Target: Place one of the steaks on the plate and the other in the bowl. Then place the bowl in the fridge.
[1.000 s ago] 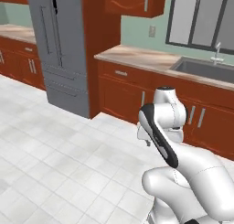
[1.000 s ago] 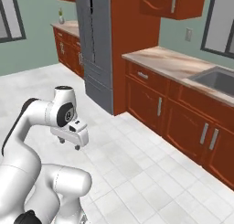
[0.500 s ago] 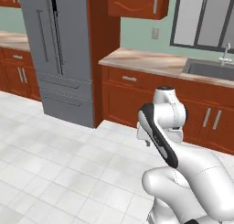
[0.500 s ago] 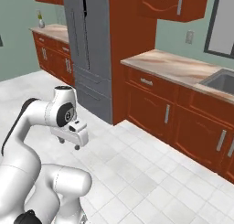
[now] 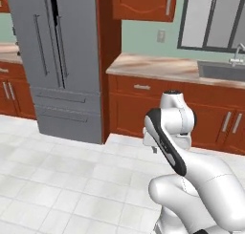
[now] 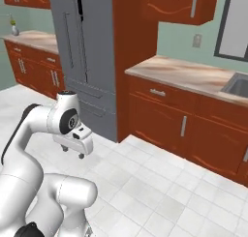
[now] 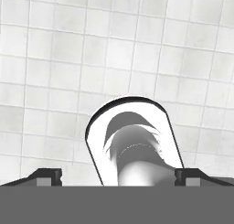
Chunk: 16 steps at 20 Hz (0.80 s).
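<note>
A: The fridge (image 5: 62,61) stands tall and grey at the end of the cabinet run, upper doors a crack ajar, drawers shut.

B: What's beside the fridge?

A: The counter (image 6: 186,76) on its sink side, red cabinets (image 5: 139,104) below. Bare tiled floor (image 5: 57,180) lies open in front of it.

B: And the gripper?

A: The gripper (image 6: 72,151) hangs low over the floor, well short of the fridge; fingers (image 7: 45,177) spread wide, holding nothing.

1. The fridge (image 5: 62,61) is plain grey metal with darker door seams.
2. The cabinets (image 6: 164,120) are reddish-brown wood.
3. The tabletop (image 5: 153,66) is mottled beige.
4. The floor (image 7: 114,49) is white tile with grey grout lines.
5. The wall (image 5: 143,35) is pale green.
</note>
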Available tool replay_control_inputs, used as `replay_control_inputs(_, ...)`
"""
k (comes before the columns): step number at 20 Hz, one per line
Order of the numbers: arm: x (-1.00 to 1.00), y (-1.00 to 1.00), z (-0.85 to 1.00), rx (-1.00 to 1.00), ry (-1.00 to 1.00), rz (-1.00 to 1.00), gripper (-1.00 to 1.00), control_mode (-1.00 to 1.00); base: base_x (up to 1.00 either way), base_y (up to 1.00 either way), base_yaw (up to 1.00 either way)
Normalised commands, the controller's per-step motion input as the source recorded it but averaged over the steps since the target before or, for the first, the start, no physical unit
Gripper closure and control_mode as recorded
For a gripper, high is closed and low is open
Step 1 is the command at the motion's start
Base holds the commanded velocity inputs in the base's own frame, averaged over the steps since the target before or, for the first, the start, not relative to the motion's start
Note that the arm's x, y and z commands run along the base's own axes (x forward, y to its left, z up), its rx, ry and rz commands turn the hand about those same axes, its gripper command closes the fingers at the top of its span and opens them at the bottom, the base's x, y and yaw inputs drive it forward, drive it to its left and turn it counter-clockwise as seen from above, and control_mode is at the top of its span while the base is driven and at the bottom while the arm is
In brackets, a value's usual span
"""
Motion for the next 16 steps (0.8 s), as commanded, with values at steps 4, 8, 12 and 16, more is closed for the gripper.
replay_control_inputs(4, 0.00, 0.00, 0.00, 0.00, 0.00, 0.00, -1.00, 1.00, 0.26, 1.00, -0.36)
replay_control_inputs(8, 0.00, 0.00, 0.00, 0.00, 0.00, 0.00, -1.00, 1.00, 0.23, 1.00, -0.37)
replay_control_inputs(12, 0.00, 0.00, 0.00, 0.00, 0.00, 0.00, -1.00, 1.00, 0.22, 1.00, -0.36)
replay_control_inputs(16, 0.00, 0.00, 0.00, 0.00, 0.00, 0.00, -1.00, 1.00, 0.21, 1.00, -0.36)
